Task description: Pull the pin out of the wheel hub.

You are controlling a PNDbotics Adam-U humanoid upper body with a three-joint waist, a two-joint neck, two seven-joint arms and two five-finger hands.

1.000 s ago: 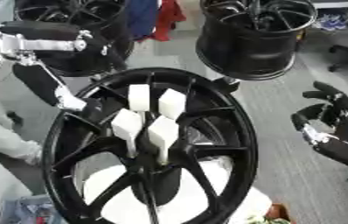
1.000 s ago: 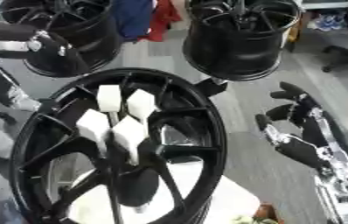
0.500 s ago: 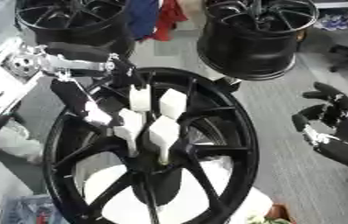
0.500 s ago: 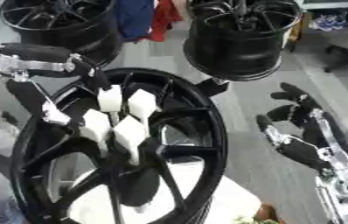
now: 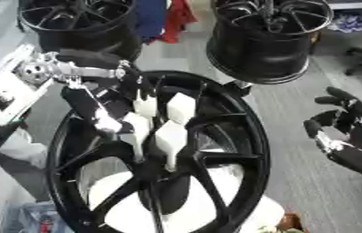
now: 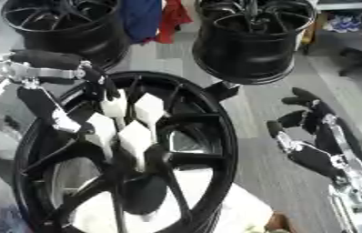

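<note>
A big black wheel hub (image 5: 240, 136) lies flat on a white round stand (image 5: 208, 214). Several white pins stand upright in a cluster at its middle. My left hand (image 5: 130, 81) reaches in from the left over the hub's rim, right at the top of the far-left pin (image 5: 144, 104). The hand is dark against the black spokes, so its hold on the pin is unclear. Another pin (image 5: 181, 107) stands just to the right, and two more (image 5: 171, 139) stand nearer. My right hand (image 5: 342, 133) hovers open to the right of the hub, off its rim, holding nothing.
Two more black wheels stand behind, one at the far left (image 5: 81, 22) and one at the far right (image 5: 268, 38). Red and blue cloth (image 5: 164, 18) hangs between them. Grey floor lies to the right of the hub.
My left arm has come down a little, to the far-left pin. The right hand has stayed where it was.
</note>
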